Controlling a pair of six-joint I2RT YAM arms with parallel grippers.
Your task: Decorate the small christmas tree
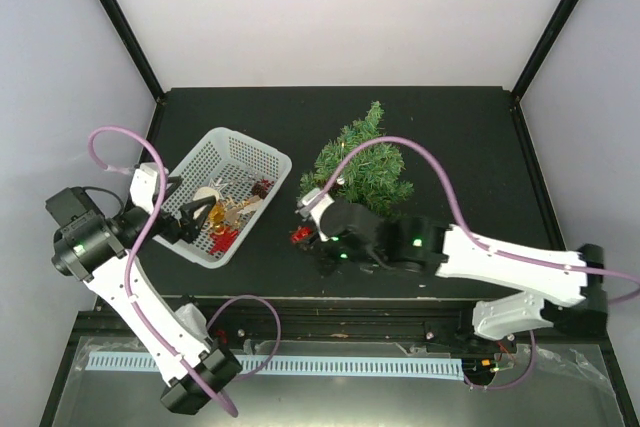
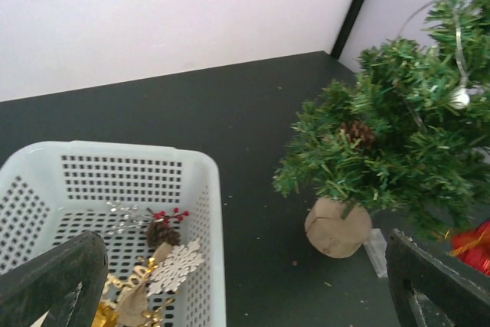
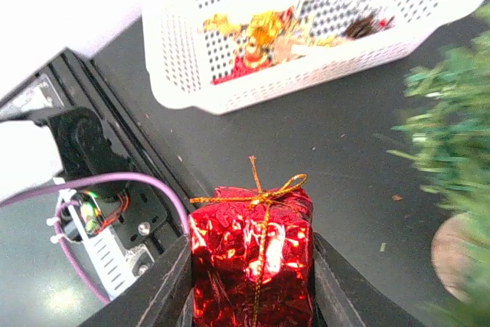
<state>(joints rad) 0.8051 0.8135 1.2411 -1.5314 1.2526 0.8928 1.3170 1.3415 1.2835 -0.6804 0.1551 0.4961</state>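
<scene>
Right gripper (image 3: 253, 296): clenched on a red foil gift box (image 3: 251, 258), one finger pressed against each side of it. A gold string is tied in a bow on the top of the box. In the top view this gripper (image 1: 305, 225) is held well above the dark table (image 1: 450, 117), between the white perforated basket (image 1: 250, 152) and the small christmas tree (image 1: 362, 165), just beside the tree's near-left branches.

Left gripper (image 2: 245, 300): released, jaws spread wide with nothing between them. It hangs over the near end of the basket.

Tree position: it stands on its round light base (image 2: 337, 226) on the table, to the right of the basket and apart from it. A pinecone (image 2: 358, 132) and a small silvery ball (image 2: 459, 97) sit among the branches.

Basket contents: a white snowflake (image 2: 176, 266), a second pinecone (image 2: 161, 233), a sprig of red berries (image 2: 170, 214) and gold pieces. One gold piece (image 2: 134, 277) looks like cursive lettering but is too small to read.
</scene>
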